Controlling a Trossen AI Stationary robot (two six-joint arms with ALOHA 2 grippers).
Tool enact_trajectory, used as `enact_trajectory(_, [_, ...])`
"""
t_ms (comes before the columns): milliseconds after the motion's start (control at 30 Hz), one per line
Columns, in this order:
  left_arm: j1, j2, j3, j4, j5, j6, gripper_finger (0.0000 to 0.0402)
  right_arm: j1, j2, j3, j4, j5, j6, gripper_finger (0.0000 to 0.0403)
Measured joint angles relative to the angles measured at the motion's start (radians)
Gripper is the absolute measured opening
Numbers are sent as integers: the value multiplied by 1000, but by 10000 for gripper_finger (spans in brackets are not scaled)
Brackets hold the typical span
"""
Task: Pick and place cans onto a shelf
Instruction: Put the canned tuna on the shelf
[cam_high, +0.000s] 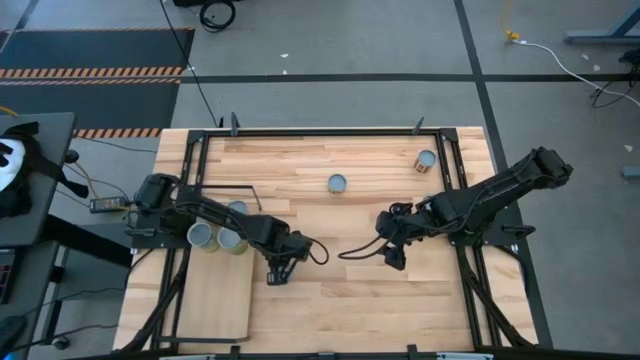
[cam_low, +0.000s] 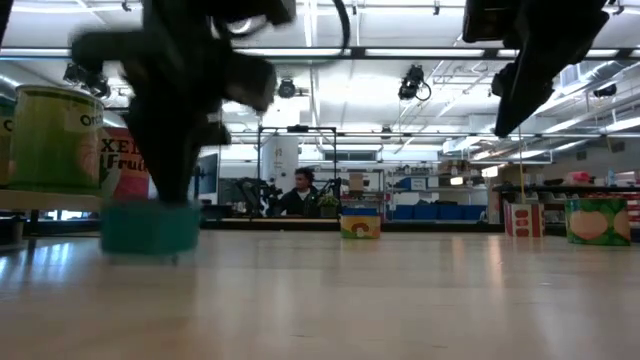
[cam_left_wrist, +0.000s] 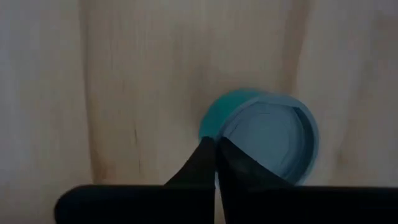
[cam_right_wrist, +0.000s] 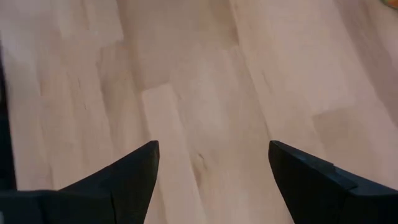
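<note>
- Left gripper (cam_high: 274, 276) sits low over the plank tabletop (cam_high: 340, 290), fingers (cam_left_wrist: 205, 168) pinched shut on the rim of a teal can (cam_low: 150, 228).
- Right gripper (cam_high: 393, 257) hovers nearby, spread wide, empty.
- Cans (cam_high: 201, 235) stand on the shelf (cam_high: 215, 300).
- Farther off stand a middle can (cam_high: 338, 183) and a corner can (cam_high: 426, 160).
</note>
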Motion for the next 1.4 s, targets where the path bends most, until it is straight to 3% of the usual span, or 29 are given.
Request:
enact_trajectory(200, [-48, -104, 102, -191, 5, -27, 3, -19, -38, 0, -34, 8, 0, 309])
enact_trajectory(400, [-182, -201, 133, -244, 9, -168, 1, -41, -42, 0, -17, 11, 19, 309])
enact_trajectory(567, [-309, -230, 82, -343, 27, -478, 1, -45, -42, 0, 22, 14, 35, 307])
enact_trajectory(733, [-395, -296, -21, -342, 65, -811, 1, -45, -42, 0, 29, 15, 34, 304])
enact_trajectory(1067, [-548, -598, -251, -372, 23, -1444, 0, -45, -42, 0, 28, -26, 28, 303])
enact_trajectory(1400, [-720, -779, -436, -397, -8, -1844, 1, -37, -42, 0, 28, -26, 37, 303])
